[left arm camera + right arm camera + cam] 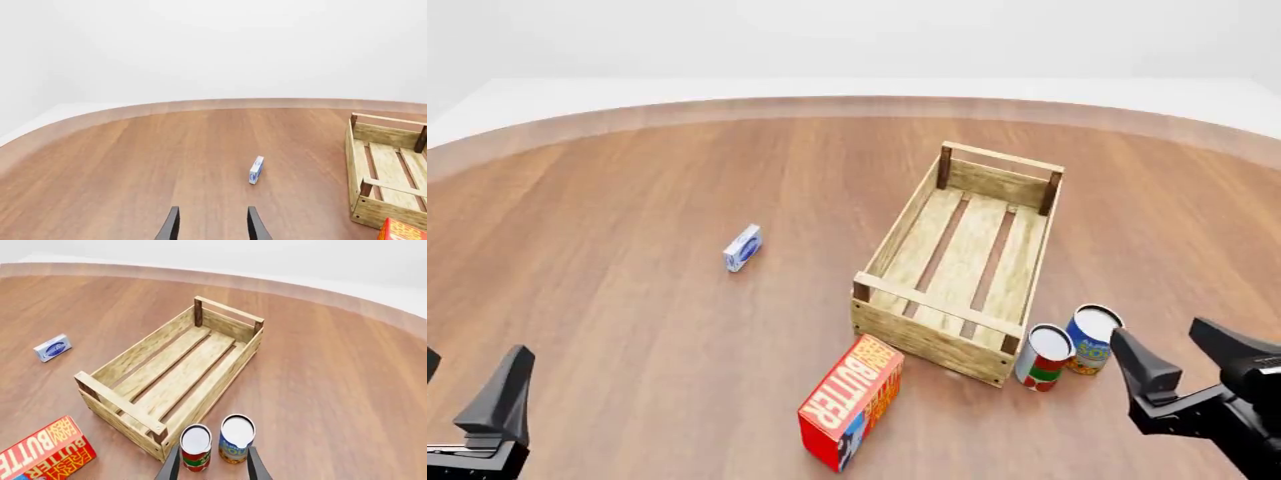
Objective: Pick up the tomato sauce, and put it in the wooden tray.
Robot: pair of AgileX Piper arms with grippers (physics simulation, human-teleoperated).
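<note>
I found the tomato sauce (1044, 356) upright on the worktop (627, 300), touching the wooden tray (961, 262) corner. Right hand (1188, 352) spread, empty; left hand (212, 224) likewise, partly cut off.

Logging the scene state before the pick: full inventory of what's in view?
tomato sauce: 1, white, red and green can, upright by the tray's near right corner
blue and yellow can: 1, upright, right of the tomato sauce
wooden tray: 1, light wood, centre right, nothing inside
butter box: 1, red and orange, in front of the tray
small blue and white box: 1, left of the tray
table: 1, brown wood
left tool: 1, black, open, near left
right tool: 1, black, open, near the cans
</note>
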